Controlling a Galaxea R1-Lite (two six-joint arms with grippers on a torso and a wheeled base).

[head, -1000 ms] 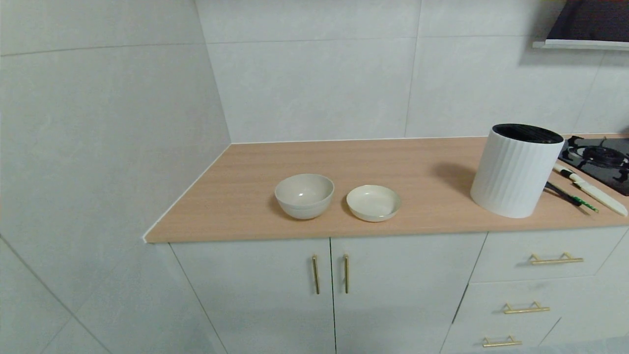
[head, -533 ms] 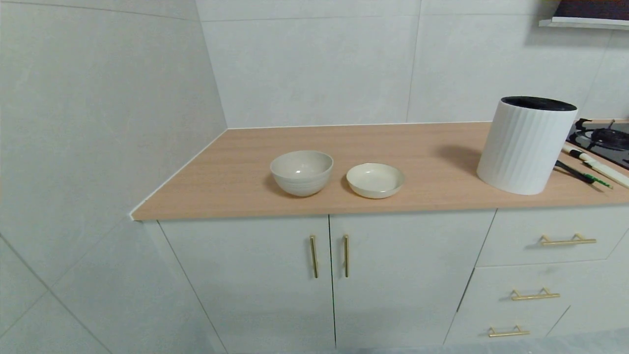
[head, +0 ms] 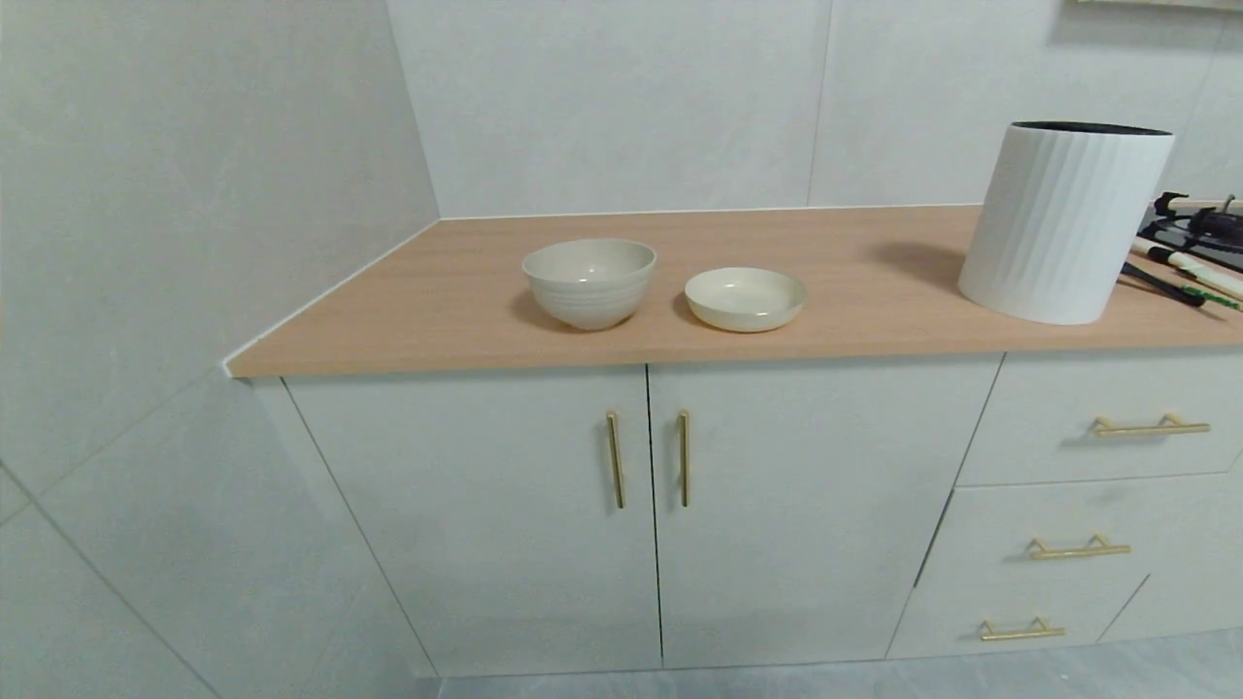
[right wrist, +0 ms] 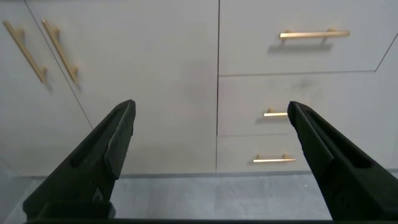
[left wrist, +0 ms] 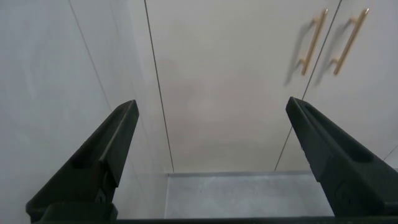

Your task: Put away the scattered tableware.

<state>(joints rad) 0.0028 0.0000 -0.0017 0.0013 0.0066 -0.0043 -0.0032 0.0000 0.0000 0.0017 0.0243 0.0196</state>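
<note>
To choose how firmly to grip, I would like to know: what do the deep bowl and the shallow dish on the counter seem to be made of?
Deep bowl: probably glazed ceramic, greyish-white, ribbed outside; small glints inside suggest a glossy glaze.
Shallow dish: cream, smooth, with a soft sheen; ceramic or melamine, the look leaves it open.

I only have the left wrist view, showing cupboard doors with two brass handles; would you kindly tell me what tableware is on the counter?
Observer: A deep bowl and a shallow dish sit side by side on the wooden countertop, apart.
Operator: Thank you; is anything else up there?
Observer: A white ribbed container stands upright farther to the robot's right, utensils lying beyond it.
Operator: And the right gripper?
Observer: The right gripper is open, empty, facing the drawers.
</note>
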